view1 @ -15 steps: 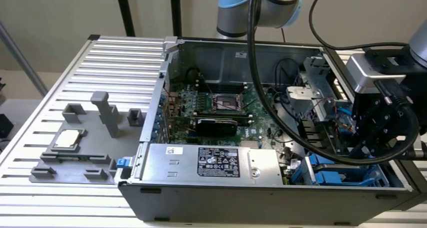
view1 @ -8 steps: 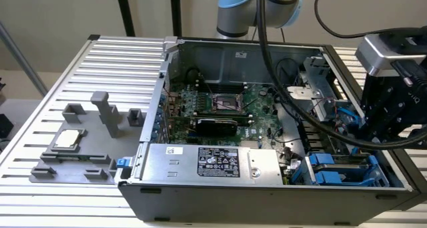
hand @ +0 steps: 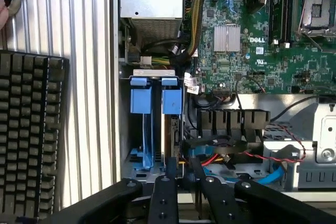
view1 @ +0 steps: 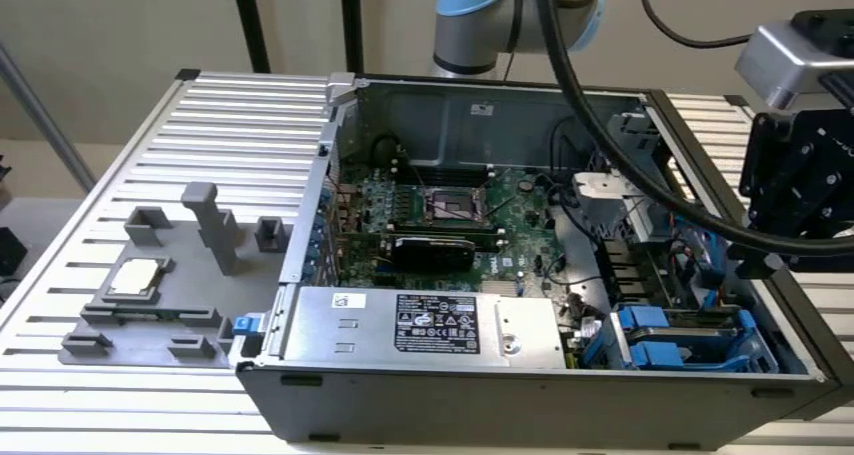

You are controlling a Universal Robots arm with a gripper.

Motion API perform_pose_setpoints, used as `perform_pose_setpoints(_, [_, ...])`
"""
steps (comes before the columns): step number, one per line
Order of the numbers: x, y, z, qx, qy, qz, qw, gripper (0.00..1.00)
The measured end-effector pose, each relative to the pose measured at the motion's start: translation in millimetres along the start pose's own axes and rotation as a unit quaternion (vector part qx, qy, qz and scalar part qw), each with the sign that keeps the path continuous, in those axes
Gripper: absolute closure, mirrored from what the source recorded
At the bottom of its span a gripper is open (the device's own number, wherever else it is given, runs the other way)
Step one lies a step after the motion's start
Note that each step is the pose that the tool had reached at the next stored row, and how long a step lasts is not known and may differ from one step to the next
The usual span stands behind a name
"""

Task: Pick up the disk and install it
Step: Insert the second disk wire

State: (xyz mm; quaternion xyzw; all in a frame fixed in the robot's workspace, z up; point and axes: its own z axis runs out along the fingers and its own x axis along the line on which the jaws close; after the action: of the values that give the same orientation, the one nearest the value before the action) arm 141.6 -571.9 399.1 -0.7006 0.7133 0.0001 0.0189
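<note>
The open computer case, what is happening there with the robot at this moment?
A robot arm's gripper hangs over the open computer case, at the exterior view's right. Below it, blue carriers stand in the drive bay, near the power supply. The gripper holds nothing that can be seen.

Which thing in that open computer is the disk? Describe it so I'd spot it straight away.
Start at the open computer case and go to its near corner at the exterior view's right, beside the silver power-supply box. The disk stands on edge there in a drive bay. Its bright blue plastic carrier sets it apart from the green motherboard.
</note>
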Motion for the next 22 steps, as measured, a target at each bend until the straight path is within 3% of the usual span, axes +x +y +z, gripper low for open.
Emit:
perform_pose_setpoints(6, [0.4,9.3,10.4,0.0002,0.0001,0.001,1.0,1.0])
perform_pose_setpoints(7, [0.3,10.1,12.2,0.0002,0.0001,0.001,1.0,0.0])
perform_pose_setpoints(17, [-10.4,11.2,23.1,0.0004,0.0006,0.002,1.0,0.0])
perform_pose_setpoints(22, [-11.7,11.3,27.5,0.0005,0.0071,0.002,1.0,0.0])
